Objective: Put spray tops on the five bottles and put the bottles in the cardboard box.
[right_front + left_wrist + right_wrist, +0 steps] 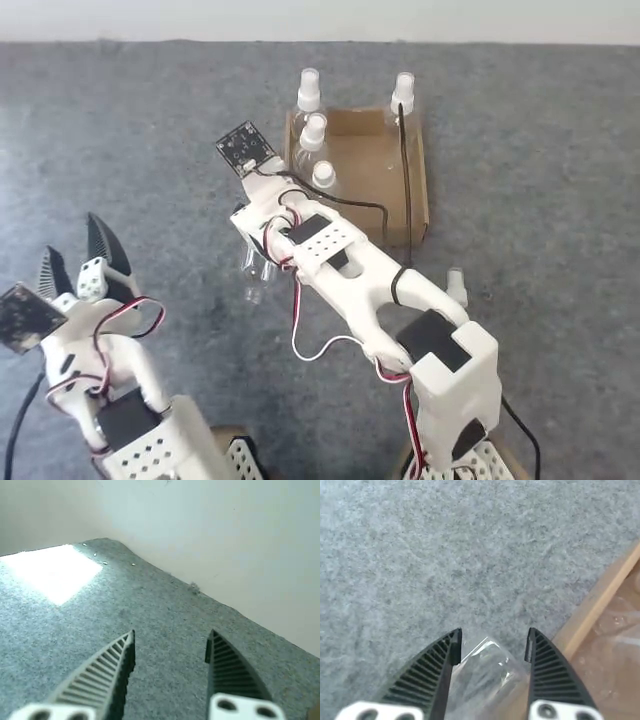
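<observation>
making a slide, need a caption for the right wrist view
right claw gripping a clear bottle over grey carpet, beside the cardboard box edge

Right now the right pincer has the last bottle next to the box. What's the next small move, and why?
Probably don't drop it in yet: swing the right pincer and its clear bottle toward the loose spray top on the carpet. The bottle looks uncapped, while the four bottles in the cardboard box already wear tops.
</observation>
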Action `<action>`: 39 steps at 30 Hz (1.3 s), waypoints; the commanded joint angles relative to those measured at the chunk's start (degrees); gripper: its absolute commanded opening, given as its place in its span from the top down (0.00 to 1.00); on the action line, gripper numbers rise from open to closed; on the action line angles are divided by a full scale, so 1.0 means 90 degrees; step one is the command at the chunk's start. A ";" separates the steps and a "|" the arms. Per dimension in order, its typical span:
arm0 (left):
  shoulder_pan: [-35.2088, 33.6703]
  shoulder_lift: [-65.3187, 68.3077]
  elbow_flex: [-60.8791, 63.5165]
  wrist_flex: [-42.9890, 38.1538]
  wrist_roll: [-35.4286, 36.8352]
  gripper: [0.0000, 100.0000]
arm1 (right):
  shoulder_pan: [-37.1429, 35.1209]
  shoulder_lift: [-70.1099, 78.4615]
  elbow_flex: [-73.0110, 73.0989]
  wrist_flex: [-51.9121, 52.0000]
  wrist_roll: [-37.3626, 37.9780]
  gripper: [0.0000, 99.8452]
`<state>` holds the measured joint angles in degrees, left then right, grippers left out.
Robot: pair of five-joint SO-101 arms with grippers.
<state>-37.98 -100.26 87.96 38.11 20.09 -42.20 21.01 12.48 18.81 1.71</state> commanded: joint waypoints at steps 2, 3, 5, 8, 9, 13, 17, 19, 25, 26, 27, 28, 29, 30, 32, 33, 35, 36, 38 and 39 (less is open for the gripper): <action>0.0000 -0.0078 -0.0054 -0.0205 0.0068 0.79 | -0.0044 -0.0112 -0.0127 0.0376 0.0000 0.83; 0.0000 -0.0078 -0.0054 -0.0205 0.0068 0.79 | -0.0044 -0.0112 -0.0127 0.0396 0.0000 0.83; 0.0000 -0.0078 -0.0054 -0.0205 0.0068 0.79 | -0.0054 -0.0122 -0.0127 0.0493 0.0000 0.83; 0.0000 -0.0078 -0.0054 -0.0205 0.0068 0.79 | -0.0142 -0.0249 -0.0117 0.0689 0.0000 0.83; 0.0000 -0.0078 -0.0054 -0.0205 0.0068 0.79 | -0.0171 -0.0327 -0.0107 0.0825 0.0000 0.83; 0.0000 -0.0078 -0.0054 -0.0215 0.0068 0.79 | -0.0317 -0.0679 -0.0117 0.1431 0.0000 0.83; 0.0000 -0.0078 -0.0054 -0.0215 0.0068 0.79 | -0.0357 -0.0913 -0.0098 0.1871 0.0000 0.83; 0.0000 -0.0078 -0.0054 -0.0215 0.0068 0.79 | -0.0357 -0.1001 -0.0098 0.2115 0.0000 0.83; 0.0000 -0.0078 -0.0054 -0.0215 0.0068 0.79 | -0.0484 -0.1158 -0.0088 0.2418 0.0000 0.83; 0.0000 -0.0078 -0.0054 -0.0215 0.0068 0.79 | -0.0503 -0.1148 -0.0078 0.2437 0.0000 0.83; 0.0000 -0.0078 -0.0054 -0.0215 0.0068 0.79 | -0.0562 -0.1148 -0.0078 0.2525 0.0000 0.83; 0.0000 -0.0078 -0.0054 -0.0215 0.0068 0.79 | -0.0611 -0.1158 -0.0078 0.2623 0.0000 0.83; 0.0000 -0.0078 -0.0054 -0.0215 0.0068 0.79 | -0.0659 -0.1167 -0.0078 0.2720 0.0000 0.83; 0.0000 -0.0078 -0.0054 -0.0215 0.0068 0.79 | -0.0708 -0.1167 -0.0088 0.2828 0.0000 0.83; -0.0010 -0.0078 -0.0054 -0.0215 0.0068 0.79 | -0.0806 -0.1167 -0.0107 0.3043 0.0000 0.83; -0.0010 -0.0078 -0.0054 -0.0215 0.0068 0.79 | -0.0845 -0.1167 -0.0107 0.3121 0.0000 0.83; -0.0010 -0.0078 -0.0054 -0.0215 0.0068 0.79 | -0.0904 -0.1177 -0.0107 0.3258 0.0000 0.83; -0.0010 -0.0078 -0.0054 -0.0215 0.0068 0.79 | -0.0904 -0.1177 -0.0117 0.3346 0.0010 0.83; -0.0010 -0.0078 -0.0054 -0.0215 0.0068 0.79 | -0.0904 -0.1206 -0.0127 0.3531 0.0010 0.83; -0.0020 -0.0078 -0.0054 -0.0215 0.0068 0.79 | -0.0904 -0.1275 -0.0117 0.3639 0.0010 0.83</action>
<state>-37.98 -100.26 87.96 38.11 20.09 -49.76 14.77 12.57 48.88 1.71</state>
